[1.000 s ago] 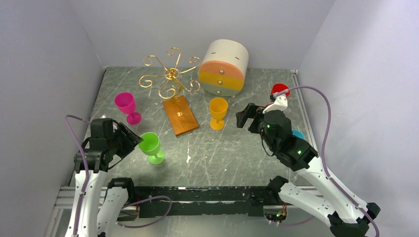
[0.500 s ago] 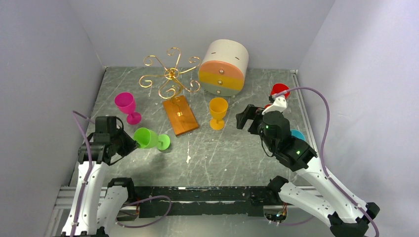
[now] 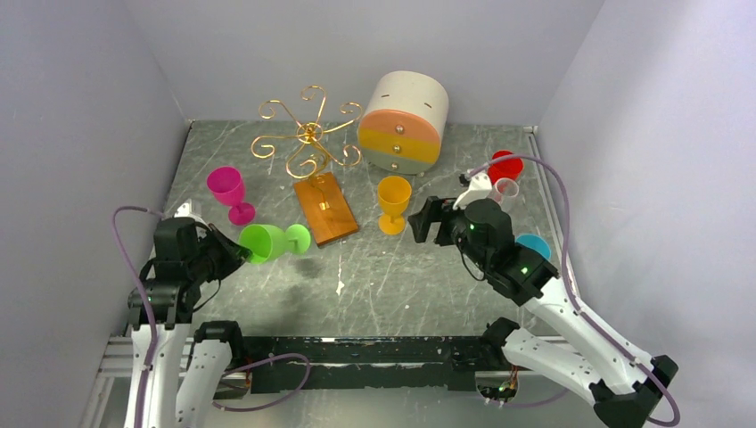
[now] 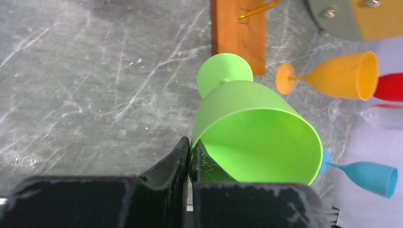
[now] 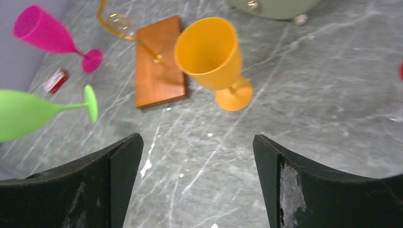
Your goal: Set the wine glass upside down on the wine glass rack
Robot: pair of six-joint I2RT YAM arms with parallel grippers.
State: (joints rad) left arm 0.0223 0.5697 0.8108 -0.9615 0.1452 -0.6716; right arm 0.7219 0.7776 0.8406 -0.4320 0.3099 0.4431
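While left fingers (image 4: 177, 160) clamp green wine glass (image 3: 261, 242), right fingers (image 5: 102, 187) spread empty, rack (image 3: 326, 209) cropped in wrist views.

A robotics lab test cell, where I work: plain lilac panels (image 3: 80, 89) box in a marble-look tabletop (image 3: 401, 276), my left arm (image 3: 171, 267) and right arm (image 3: 508, 259) sit on an aluminium rail (image 3: 114, 355) at its near edge, purple cables (image 3: 560, 192) trailing

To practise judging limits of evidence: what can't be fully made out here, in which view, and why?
- Top view: blue glass, mostly behind the right arm.
- Left wrist view: wine glass rack, gold arms cut off by the top edge.
- Left wrist view: green wine glass, rim's lower part behind the left tool.
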